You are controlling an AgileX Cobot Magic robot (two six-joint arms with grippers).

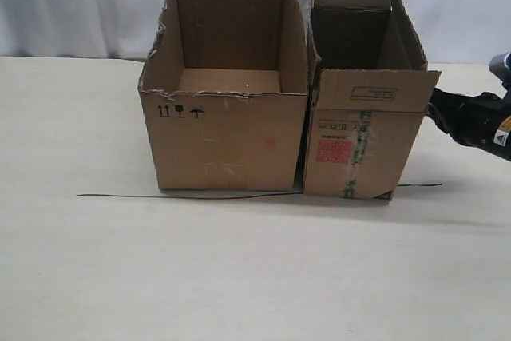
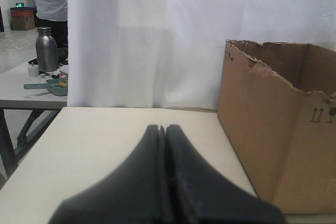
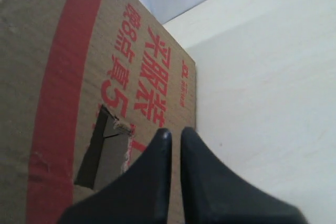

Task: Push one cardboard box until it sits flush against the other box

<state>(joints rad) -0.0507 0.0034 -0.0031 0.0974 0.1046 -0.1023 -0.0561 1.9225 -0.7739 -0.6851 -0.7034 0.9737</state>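
The narrow cardboard box (image 1: 363, 145), with its red label, green-printed tape and tall flaps, stands right beside the other box (image 1: 223, 141), the wide one with the torn rim. Their sides meet near the top and a thin dark slit shows low down. My right arm (image 1: 475, 121) reaches in from the right edge toward the narrow box's outer side. In the right wrist view my right gripper (image 3: 175, 132) is shut and empty, tips at that side of the cardboard box (image 3: 63, 77), with its red print and a torn hole. My left gripper (image 2: 162, 128) is shut and empty, left of the other box (image 2: 273, 129).
A thin black wire (image 1: 184, 196) lies along the pale table (image 1: 239, 277) in front of both boxes. A white curtain hangs behind. In the left wrist view a second table carries a steel bottle (image 2: 46, 49), and a person stands beyond it.
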